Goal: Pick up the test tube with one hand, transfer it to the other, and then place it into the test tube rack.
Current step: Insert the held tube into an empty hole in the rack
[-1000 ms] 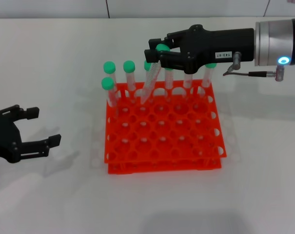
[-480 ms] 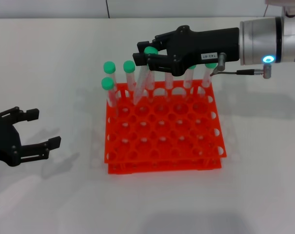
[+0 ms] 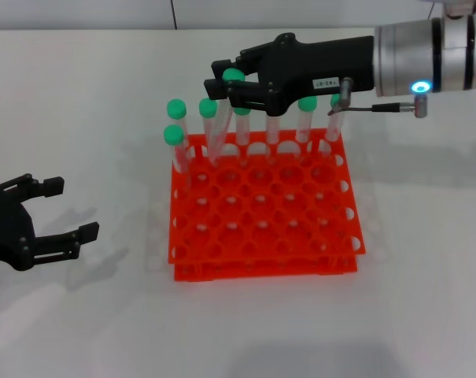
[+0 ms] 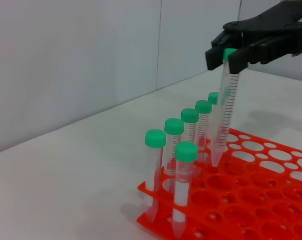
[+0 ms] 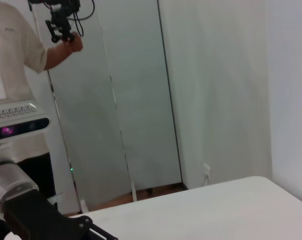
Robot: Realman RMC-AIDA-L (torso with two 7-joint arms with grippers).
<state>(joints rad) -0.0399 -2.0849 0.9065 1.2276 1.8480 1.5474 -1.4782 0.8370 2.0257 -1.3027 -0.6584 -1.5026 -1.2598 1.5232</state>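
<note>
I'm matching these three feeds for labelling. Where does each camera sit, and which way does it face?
Head view: on the robot's head, looking down at the test tube rack; left hand and right hand both show.
Left wrist view: low, facing the rack and the right hand holding the test tube.
Right wrist view: faces the room, over its own arm.
Head and left wrist views share the rack.

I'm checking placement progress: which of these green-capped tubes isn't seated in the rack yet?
The test tube held at its cap by the right gripper: it hangs tilted, tip just above the test tube rack. The other tubes stand seated along the rack's far and left edges.
</note>
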